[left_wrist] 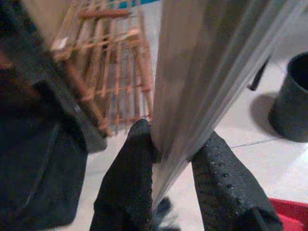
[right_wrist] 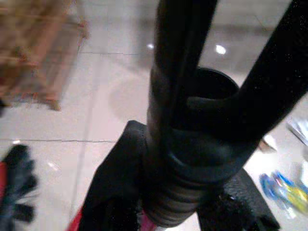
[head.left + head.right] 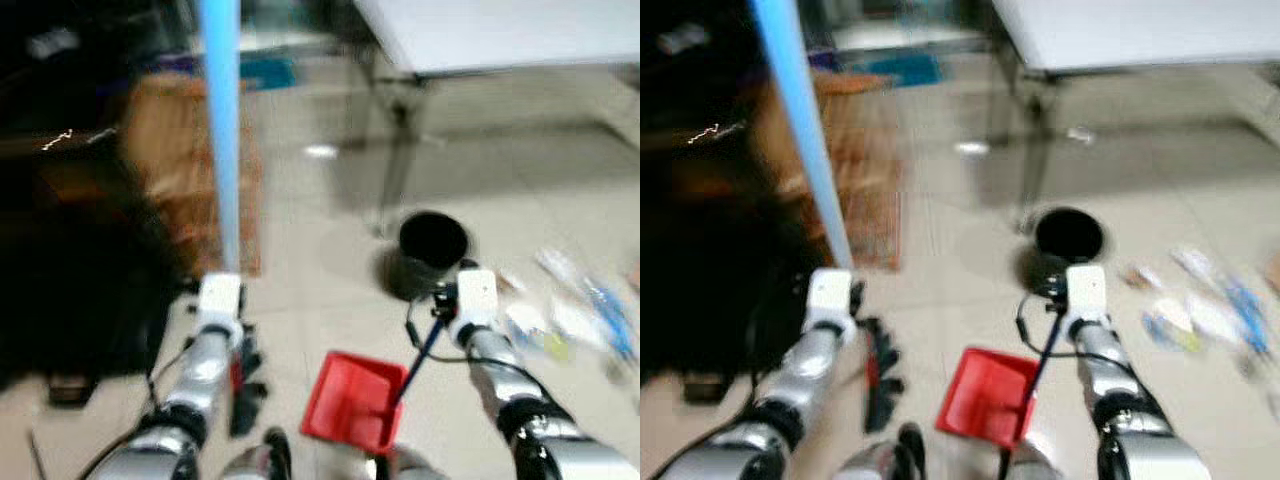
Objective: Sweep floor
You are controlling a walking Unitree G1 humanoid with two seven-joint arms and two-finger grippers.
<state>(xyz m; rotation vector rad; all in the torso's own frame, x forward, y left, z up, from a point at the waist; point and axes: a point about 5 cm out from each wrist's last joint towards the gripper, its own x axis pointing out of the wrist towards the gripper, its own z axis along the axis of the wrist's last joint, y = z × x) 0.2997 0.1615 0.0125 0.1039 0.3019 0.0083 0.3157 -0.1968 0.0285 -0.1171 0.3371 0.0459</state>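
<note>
My left gripper (image 3: 222, 283) is shut on the light blue broom pole (image 3: 221, 130), which rises straight up; its black bristles (image 3: 246, 392) rest on the floor below. In the left wrist view the pole (image 1: 202, 72) sits clamped between both fingers (image 1: 127, 187). My right gripper (image 3: 462, 300) is shut on the dark handle (image 3: 422, 352) of the red dustpan (image 3: 352, 402), whose pan lies on the tiles by my feet. The right wrist view shows that handle (image 2: 183, 120) gripped between the fingers (image 2: 113, 187). Scattered litter (image 3: 570, 315) lies on the floor to the right.
A black bin (image 3: 430, 252) stands just ahead of the dustpan. Behind it is a white table (image 3: 500, 35) with a metal leg (image 3: 400, 160). A wooden rack (image 3: 195, 170) stands ahead on the left, with dark furniture (image 3: 70, 260) beside it.
</note>
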